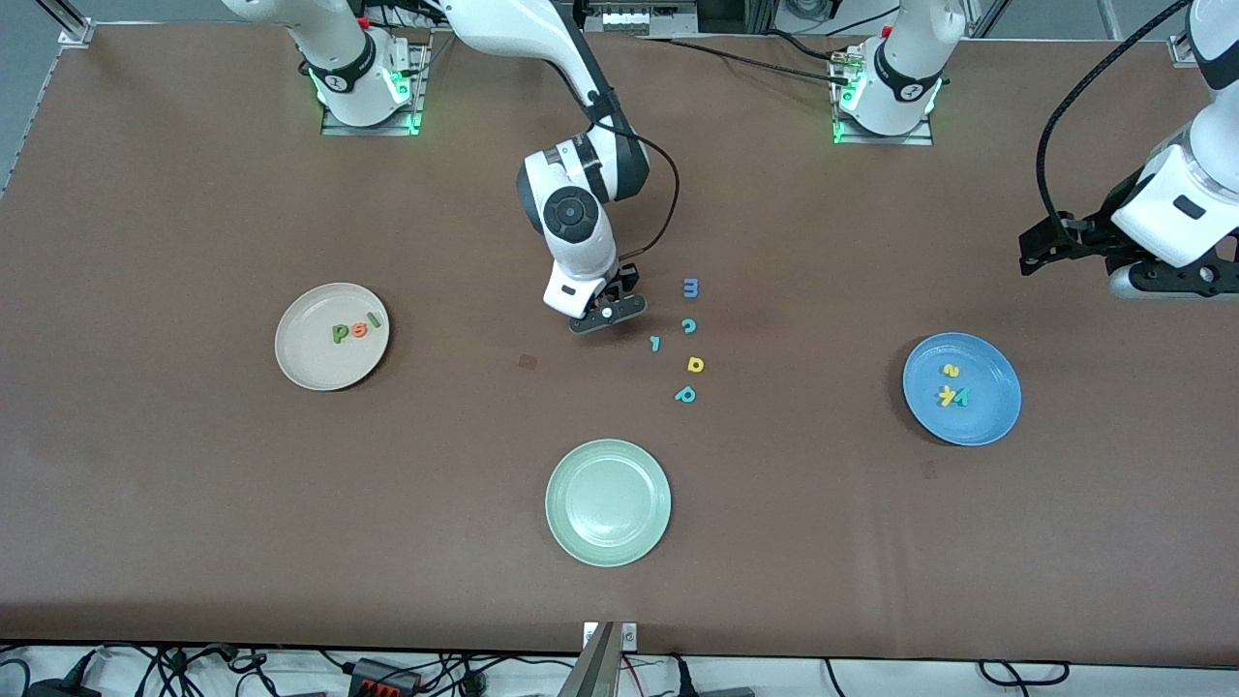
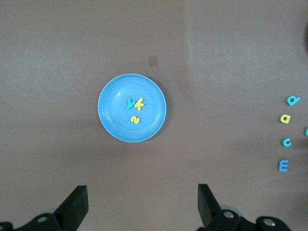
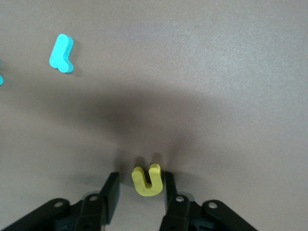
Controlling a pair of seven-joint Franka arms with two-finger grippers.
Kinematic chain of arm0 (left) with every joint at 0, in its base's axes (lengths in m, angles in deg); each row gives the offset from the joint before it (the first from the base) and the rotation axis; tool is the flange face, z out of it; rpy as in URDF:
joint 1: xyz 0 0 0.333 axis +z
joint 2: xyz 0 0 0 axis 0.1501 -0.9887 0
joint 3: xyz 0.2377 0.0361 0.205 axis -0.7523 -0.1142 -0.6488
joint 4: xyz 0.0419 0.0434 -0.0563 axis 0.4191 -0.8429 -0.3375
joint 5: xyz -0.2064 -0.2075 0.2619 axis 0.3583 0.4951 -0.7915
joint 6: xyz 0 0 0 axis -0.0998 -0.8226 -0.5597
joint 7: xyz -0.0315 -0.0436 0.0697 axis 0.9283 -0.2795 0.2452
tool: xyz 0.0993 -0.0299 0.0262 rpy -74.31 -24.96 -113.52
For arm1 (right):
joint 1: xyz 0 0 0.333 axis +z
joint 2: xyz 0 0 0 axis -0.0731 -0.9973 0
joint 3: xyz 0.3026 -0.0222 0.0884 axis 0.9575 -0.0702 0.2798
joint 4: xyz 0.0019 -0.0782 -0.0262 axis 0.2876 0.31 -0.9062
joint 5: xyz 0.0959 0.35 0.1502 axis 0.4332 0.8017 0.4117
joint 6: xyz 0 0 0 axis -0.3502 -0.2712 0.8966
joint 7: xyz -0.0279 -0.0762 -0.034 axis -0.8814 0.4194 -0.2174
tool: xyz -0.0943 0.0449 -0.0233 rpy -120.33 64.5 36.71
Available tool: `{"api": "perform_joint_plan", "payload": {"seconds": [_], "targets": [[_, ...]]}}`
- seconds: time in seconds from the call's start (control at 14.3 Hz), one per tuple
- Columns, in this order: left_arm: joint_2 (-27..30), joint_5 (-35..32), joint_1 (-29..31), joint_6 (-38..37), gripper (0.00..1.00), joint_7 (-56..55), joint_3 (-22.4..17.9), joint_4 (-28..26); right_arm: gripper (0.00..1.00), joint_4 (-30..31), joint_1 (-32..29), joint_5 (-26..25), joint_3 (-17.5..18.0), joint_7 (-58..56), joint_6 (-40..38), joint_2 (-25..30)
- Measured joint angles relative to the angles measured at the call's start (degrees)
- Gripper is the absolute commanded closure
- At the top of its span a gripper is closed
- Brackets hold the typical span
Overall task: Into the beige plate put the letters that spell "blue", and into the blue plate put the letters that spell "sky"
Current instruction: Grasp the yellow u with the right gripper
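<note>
The right tool (image 3: 139, 190) is down at the tabletop (image 1: 194, 503) near its middle, its two fingers (image 3: 109, 192) straddling the yellow u (image 3: 147, 180); one finger touches the letter's side while a narrow gap shows at the other, so the grip is not fully clenched. A small teal letter (image 3: 62, 53) lies on the brown surface near it, toward the left arm's end.

Next to that, a loose column of spare letters runs toward the front camera: a blue m (image 1: 690, 287), a teal c (image 1: 688, 326), a yellow a-shaped letter (image 1: 695, 364) and a teal p-shaped letter (image 1: 685, 394).

Toward the right arm's end of the tabletop, the beige plate (image 1: 295, 363) holds the dark green b/p-shaped letter (image 1: 340, 333), the orange e (image 1: 359, 329) and the thin green l (image 1: 376, 319) side by side.

Toward the left arm's end, the blue plate (image 1: 987, 416) carries the yellow s (image 1: 951, 370), the yellow k (image 1: 945, 396) and the teal y (image 1: 961, 395), the last two touching.

The left tool (image 2: 142, 204) waits in the air above that end of the tabletop, fingers spread wide and gripping nothing.

A pale green plate (image 1: 581, 542) sits nearest the front camera.
</note>
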Motion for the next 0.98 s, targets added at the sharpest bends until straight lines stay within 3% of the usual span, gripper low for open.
{"api": "perform_joint_plan", "payload": {"seconds": [0.21, 0.63, 0.77, 0.98], "targets": [[0.0, 0.5, 0.0, 0.0, 0.00, 0.0, 0.5, 0.1, 0.85, 0.0, 0.0, -0.1, 0.0, -0.1, 0.0, 0.0], [0.0, 1.6, 0.1, 0.0, 0.00, 0.0, 0.4, 0.1, 0.85, -0.1, -0.1, -0.6, -0.8, -0.1, 0.0, -0.1], [0.0, 1.6, 0.1, 0.0, 0.00, 0.0, 0.4, 0.1, 0.85, -0.1, 0.0, -0.9, -3.9, -0.5, -2.1, -0.2], [0.0, 1.6, 0.1, -0.1, 0.00, 0.0, 0.4, 0.1, 0.85, -0.2, -0.1, -0.9, -12.8, -5.6, -10.6, -0.1]]}}
